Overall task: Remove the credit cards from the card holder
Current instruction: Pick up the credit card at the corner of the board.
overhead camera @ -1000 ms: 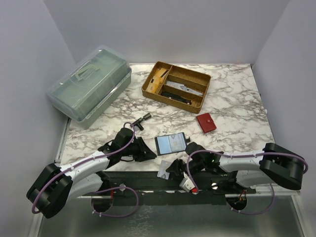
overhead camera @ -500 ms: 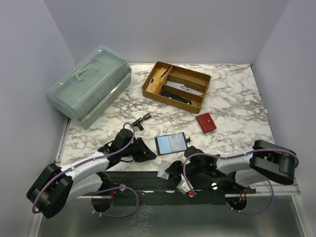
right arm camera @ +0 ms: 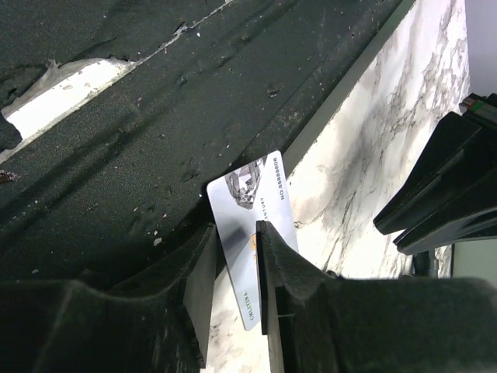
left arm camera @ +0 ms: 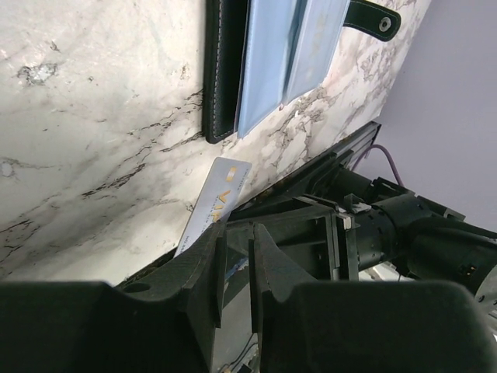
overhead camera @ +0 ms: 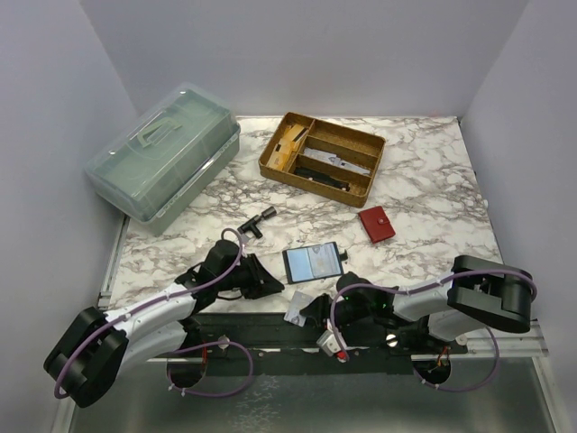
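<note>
A black card holder lies open near the table's front edge with pale blue credit cards in it. It also shows in the left wrist view, with its cards. One loose pale card hangs over the front edge. My right gripper hovers just over this card, jaws a little apart, not clamped on it. My left gripper sits left of the holder, empty, with a narrow gap between its jaws; the loose card lies just ahead of it.
A clear box with a green lid stands at the back left. A wooden divided tray is at the back centre. A red wallet lies right of the holder, a small black object left of it. A black rail runs below the table's front edge.
My right arm has drawn in to the left, its gripper still over the loose card at the edge. My left arm has shifted slightly. The holder has not moved.
</note>
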Tool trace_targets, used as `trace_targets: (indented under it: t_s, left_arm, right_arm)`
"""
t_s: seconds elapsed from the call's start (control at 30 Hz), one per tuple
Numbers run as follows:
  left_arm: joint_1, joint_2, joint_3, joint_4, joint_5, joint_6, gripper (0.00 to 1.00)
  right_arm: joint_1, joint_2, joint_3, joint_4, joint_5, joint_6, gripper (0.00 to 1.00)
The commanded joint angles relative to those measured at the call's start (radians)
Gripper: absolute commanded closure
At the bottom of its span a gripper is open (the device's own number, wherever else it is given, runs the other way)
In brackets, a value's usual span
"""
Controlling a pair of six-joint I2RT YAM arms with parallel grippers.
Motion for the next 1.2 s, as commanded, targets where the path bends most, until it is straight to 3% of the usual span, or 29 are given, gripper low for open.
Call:
trace_targets:
  t_s: [0.0,0.27,0.5,0.97,1.17]
  left_arm:
    - [-0.006,-0.041,-0.025,0.017,-0.031,-0.034,0.77]
    - [-0.007,-0.06,-0.034,0.018,-0.025,-0.036,0.77]
    - [-0.007,-0.073,-0.026,0.019,-0.019,-0.031,0.77]
    - [-0.005,-0.154,0.016,-0.014,-0.087,-0.01,0.76]
    - [-0.005,-0.173,0.018,-0.052,-0.087,-0.004,0.74]
  right_arm:
    - [0.014,0.022,0.004,0.045,0.03,0.041,0.71]
    - [0.019,0.024,0.025,0.049,0.051,0.068,0.82]
    - [0.021,-0.035,0.068,0.045,0.071,0.13,0.85]
    - [0.019,-0.095,0.173,-0.224,0.107,0.251,0.99]
    - [0.004,-0.11,0.203,-0.337,0.066,0.277,0.96]
